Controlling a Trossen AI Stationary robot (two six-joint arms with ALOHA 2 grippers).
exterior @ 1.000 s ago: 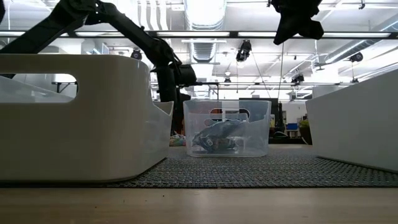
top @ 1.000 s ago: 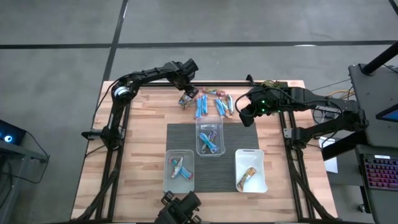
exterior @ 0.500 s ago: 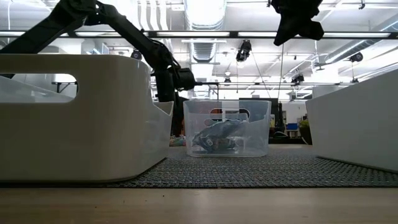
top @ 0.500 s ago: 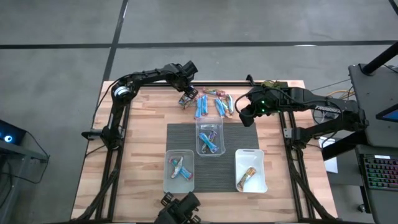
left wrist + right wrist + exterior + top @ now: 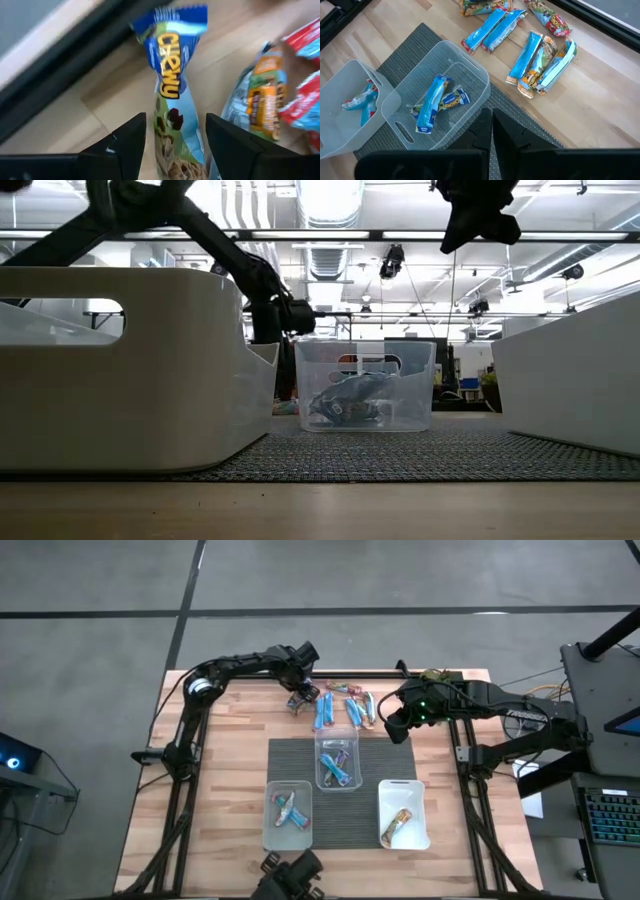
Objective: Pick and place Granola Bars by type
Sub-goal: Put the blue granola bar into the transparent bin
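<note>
Left wrist view showed us a blue-wrapped "Chewy" granola bar [image 5: 172, 107] lying on the wooden table [image 5: 100, 107] between our left claw's [image 5: 175, 145] parted fingers, not yet gripped. Our right claw [image 5: 492, 132], closed and empty, hovered to the right of the clear plastic tub [image 5: 470, 80].

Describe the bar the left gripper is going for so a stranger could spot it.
At the table's far edge, the loose bars' left end. The left gripper is open around a blue-topped bar; it alone reads "Chewy" in yellow.
</note>
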